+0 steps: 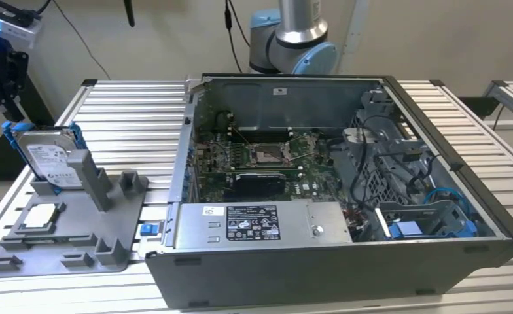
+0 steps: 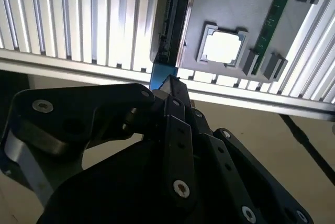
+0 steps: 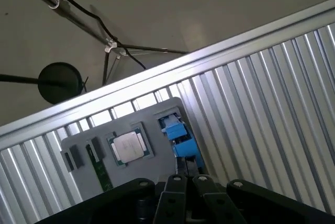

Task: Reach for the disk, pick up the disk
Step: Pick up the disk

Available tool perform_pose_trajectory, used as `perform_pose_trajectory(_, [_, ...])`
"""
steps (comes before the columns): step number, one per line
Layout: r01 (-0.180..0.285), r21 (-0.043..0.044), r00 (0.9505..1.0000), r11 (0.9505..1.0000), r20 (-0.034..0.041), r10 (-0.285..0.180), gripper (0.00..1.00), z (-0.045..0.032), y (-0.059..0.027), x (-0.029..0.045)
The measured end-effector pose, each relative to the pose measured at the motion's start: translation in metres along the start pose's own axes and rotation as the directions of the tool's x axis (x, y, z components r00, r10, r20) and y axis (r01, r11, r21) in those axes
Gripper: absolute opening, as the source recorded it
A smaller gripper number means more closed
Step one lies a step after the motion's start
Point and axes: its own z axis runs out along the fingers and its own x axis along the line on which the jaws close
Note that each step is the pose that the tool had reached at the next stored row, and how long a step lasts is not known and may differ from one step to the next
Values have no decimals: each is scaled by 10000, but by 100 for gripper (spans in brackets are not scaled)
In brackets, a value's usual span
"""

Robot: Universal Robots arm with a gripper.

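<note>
The disk (image 1: pixel 49 156) stands upright on its edge in a slot of the grey holder (image 1: pixel 108 222) at the exterior view's left. It is silver-grey with a white label and a blue bracket along its sides. My black gripper (image 1: pixel 8 111) hangs just above and to the exterior view's left of the disk's top corner, its fingertips touching the blue bracket. In both wrist views the disk appears edge-on: dark edge (image 2: pixel 175 20) and blue bracket (image 3: pixel 180 137), straight beyond my gripper (image 2: pixel 170 84) (image 3: pixel 187 174). The fingers sit close together with the blue bracket between them.
A square silver processor chip (image 1: pixel 40 216) (image 2: pixel 225 46) (image 3: pixel 129 147) lies in the holder near the disk, beside a green memory stick (image 2: pixel 272 20). An open computer case (image 1: pixel 344 261) with its power-supply box (image 1: pixel 256 226) stands on the slatted table (image 1: pixel 125 111). The table's edge runs close behind the holder.
</note>
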Motion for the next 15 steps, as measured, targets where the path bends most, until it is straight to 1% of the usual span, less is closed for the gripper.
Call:
perform_pose_trajectory(7, [8,0,10000,10000,0,-8,0,0,0,0])
perform_pose_trajectory(9, [121,-3,9999,9999,-3,-121,0,0,0,0])
perform_pose_trajectory(12, [454,-3,9990,9990,-9,-454,0,1,0,0])
perform_pose_trajectory(15, [502,-4,9987,9987,-10,-502,0,1,0,0])
